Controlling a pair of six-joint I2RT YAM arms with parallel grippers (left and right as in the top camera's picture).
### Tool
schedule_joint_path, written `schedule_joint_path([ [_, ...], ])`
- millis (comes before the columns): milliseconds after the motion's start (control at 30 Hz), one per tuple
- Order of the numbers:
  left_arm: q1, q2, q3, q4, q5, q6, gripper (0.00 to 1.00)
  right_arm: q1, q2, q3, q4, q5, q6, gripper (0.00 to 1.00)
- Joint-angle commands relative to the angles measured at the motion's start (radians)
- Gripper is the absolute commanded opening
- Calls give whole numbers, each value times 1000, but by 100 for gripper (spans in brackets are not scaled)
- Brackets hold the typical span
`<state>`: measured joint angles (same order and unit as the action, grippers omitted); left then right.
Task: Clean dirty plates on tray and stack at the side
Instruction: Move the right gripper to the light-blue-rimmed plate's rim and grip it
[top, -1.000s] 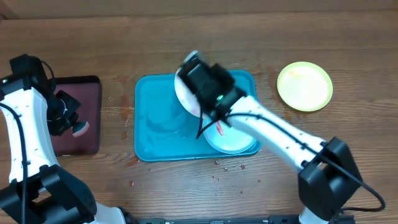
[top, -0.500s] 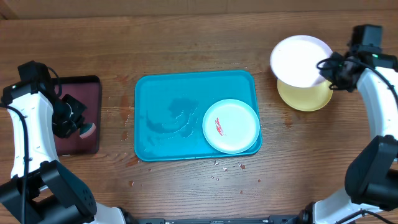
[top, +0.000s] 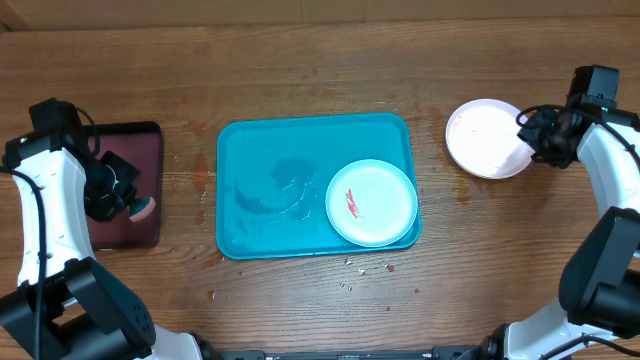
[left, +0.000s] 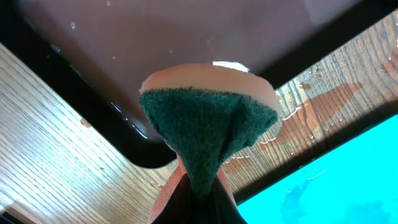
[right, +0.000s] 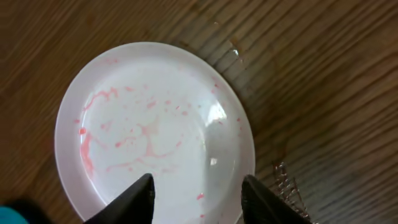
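Observation:
The turquoise tray (top: 260, 200) lies mid-table. A teal-rimmed plate (top: 372, 203) with a red smear rests in its right half. The white plate (top: 487, 138) lies on top of the yellow-green plate at the right, with faint pink streaks in the right wrist view (right: 155, 130). The yellow-green plate is hidden. My right gripper (top: 535, 135) is open at the white plate's right edge, its fingers (right: 198, 193) spread above the rim. My left gripper (top: 118, 205) is shut on a green-faced sponge (left: 208, 124) over the maroon tray (top: 125, 150).
The black-rimmed maroon tray (left: 155, 37) is at the far left, its corner near the turquoise tray's edge (left: 348, 186). Water streaks lie on the turquoise tray's left half. Small red specks dot the wood in front of the tray (top: 350, 265).
My right arm carried the white plate from the tray to the right side, set it down over the yellow-green plate and opened. The left arm stayed nearly still.

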<state>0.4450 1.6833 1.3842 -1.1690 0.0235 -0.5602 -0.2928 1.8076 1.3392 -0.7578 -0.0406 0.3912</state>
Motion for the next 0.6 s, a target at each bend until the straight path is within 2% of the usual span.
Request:
schedule_joint_path([
  [0,-1,-8,-7,4,12,-16,4,32,-5,-5,6,-237,-69,47],
  [67,-1,-8,-7,6,12,-16,4,65,-5,-5,10,-404,-201,47],
  [100,-1,-8,-7,7,12,-16,4,111,-5,-5,-2,-505,-324,47],
  [267,-1,-8,-7,7,15,-12,4,330,-4,-12,-67,-422,-563,48],
  [400,-1,-8,-7,7,15,-12,4,520,19,-26,-63,-147,-596,49],
  [567,-1,-8,-7,7,29,0,5,601,77,-31,-43,-11,-609,47],
])
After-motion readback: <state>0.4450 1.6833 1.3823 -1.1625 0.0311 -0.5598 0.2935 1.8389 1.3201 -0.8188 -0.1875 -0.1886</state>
